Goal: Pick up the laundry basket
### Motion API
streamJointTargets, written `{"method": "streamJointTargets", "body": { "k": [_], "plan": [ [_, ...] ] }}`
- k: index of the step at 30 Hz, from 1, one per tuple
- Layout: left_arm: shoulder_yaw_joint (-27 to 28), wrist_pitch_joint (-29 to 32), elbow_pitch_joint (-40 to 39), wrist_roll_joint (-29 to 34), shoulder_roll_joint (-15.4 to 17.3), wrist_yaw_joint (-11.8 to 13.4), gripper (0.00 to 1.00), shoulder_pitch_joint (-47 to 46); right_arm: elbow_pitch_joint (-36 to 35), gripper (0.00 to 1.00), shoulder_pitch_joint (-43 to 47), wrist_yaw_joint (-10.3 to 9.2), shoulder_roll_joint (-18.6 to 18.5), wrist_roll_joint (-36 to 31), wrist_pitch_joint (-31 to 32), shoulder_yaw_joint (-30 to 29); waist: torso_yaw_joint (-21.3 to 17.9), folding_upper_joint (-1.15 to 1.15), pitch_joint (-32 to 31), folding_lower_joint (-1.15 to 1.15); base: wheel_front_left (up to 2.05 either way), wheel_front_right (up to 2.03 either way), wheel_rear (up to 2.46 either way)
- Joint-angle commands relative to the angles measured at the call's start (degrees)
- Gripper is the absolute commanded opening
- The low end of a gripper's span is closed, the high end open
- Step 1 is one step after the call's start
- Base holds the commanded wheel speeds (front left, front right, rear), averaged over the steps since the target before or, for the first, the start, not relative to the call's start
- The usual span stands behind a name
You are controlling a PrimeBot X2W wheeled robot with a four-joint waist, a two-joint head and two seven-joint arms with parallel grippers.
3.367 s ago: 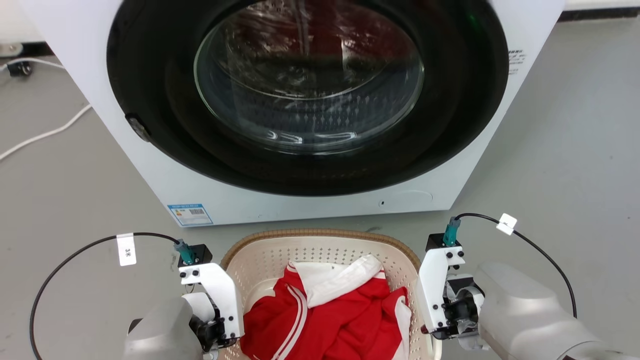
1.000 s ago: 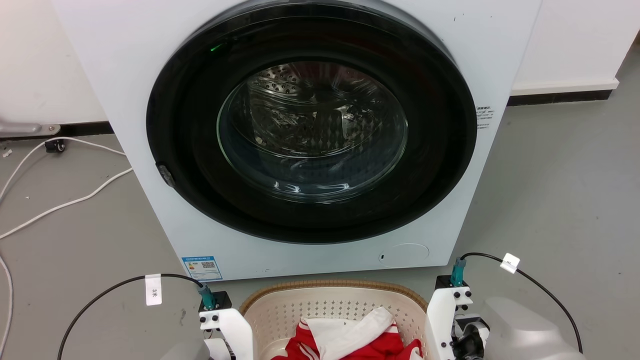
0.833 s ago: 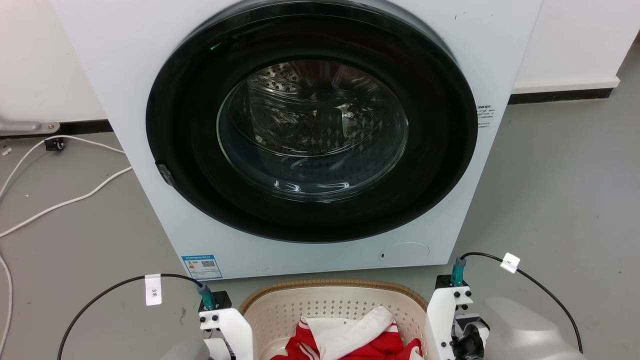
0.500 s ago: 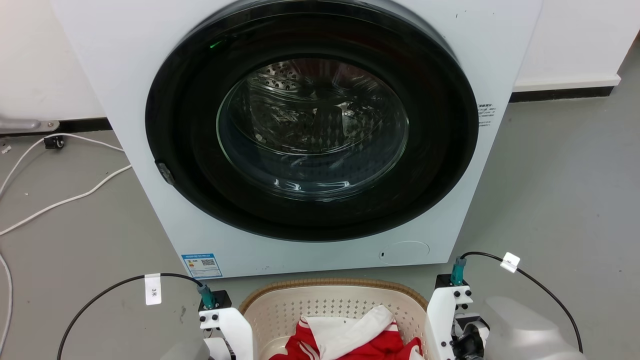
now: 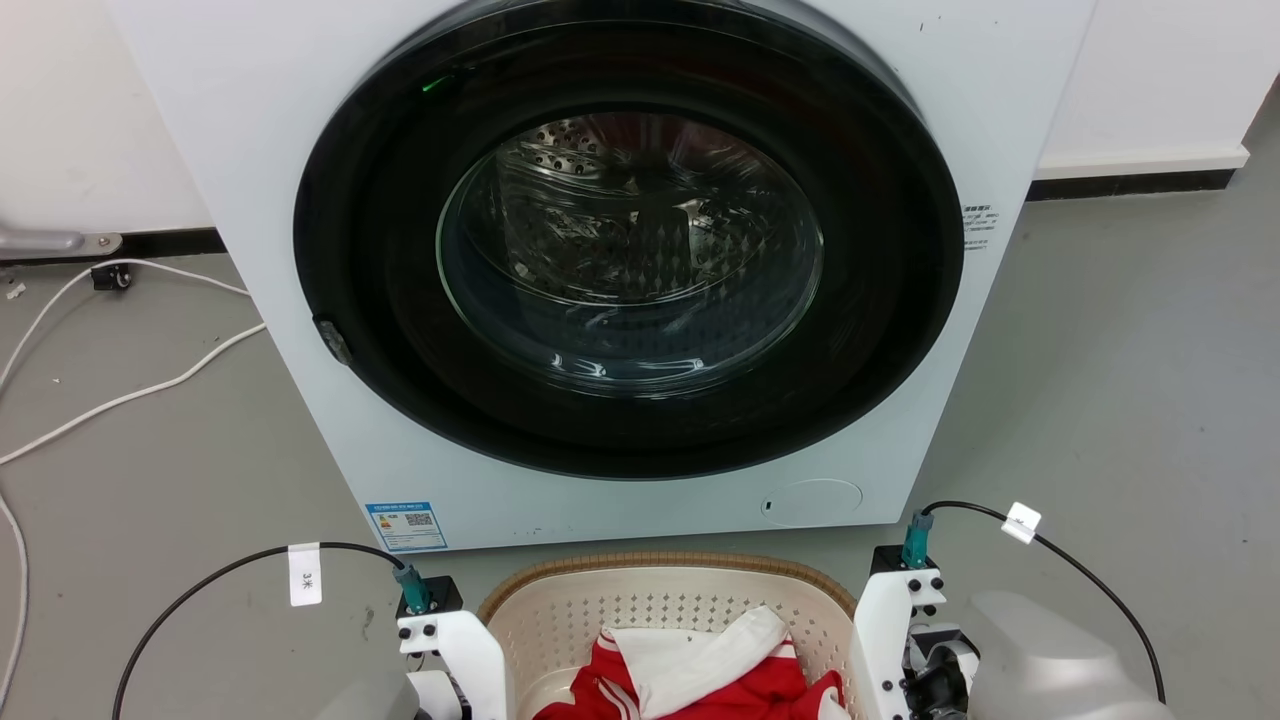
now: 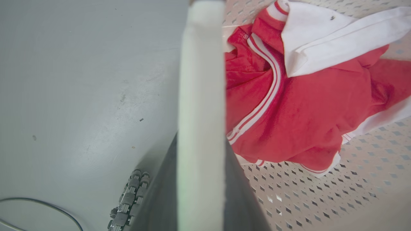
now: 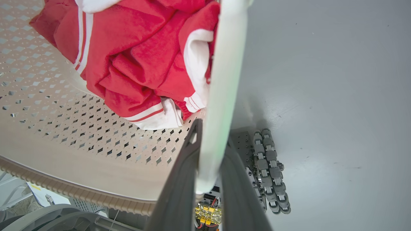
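1. The basket [image 5: 650, 612] is at the bottom centre of the head view, just in front of the washer [image 5: 250, 150]. A red and white garment [image 5: 700, 685] lies inside it. Its near end is cut by the bottom edge of the frame.
2. The left tool [image 6: 200, 141] is clamped on the left handle [image 6: 200, 80]. In the left wrist view one dark finger stands on each side of this white strip, which runs up the middle of the frame.
3. The right tool [image 7: 212, 131] is clamped in the same way on the right handle [image 7: 224, 64], near the centre of the right wrist view.
4. So the basket lies between the two tools, one at each side wall, both at about the same height in the head view. Neither arm is nearer, and I judge that the load is shared.
5. Each handle runs in line with the fingers. I judge the strip could slide in the pinch if one side rises faster.
6. The next move probably needs both arms to rise together, so that the rim stays level. Whether the bottom is off the floor [image 6: 80, 80], I cannot tell.
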Motion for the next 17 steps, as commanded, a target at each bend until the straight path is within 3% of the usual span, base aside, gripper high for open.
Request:
{"method": "streamJointTargets", "body": {
  "k": [1, 17],
  "plan": [
    [0.00, -0.43, -1.27, -0.86, -2.71, -0.73, 0.00, -1.27, -1.39, 0.00, -0.63, 0.85, 2.68, 0.95, -0.16, -0.07, 0.01, 0.00, 0.02, 0.00, 0.00, 0.00, 0.00],
    [-0.20, -0.77, -1.28, -1.31, -2.57, -0.85, 0.00, -1.58, -1.41, 0.00, -0.34, 0.85, 2.71, 1.43, -0.13, 0.03, 0.01, 0.00, 0.36, 0.00, 0.00, 0.00, 0.00]
  ]
}}
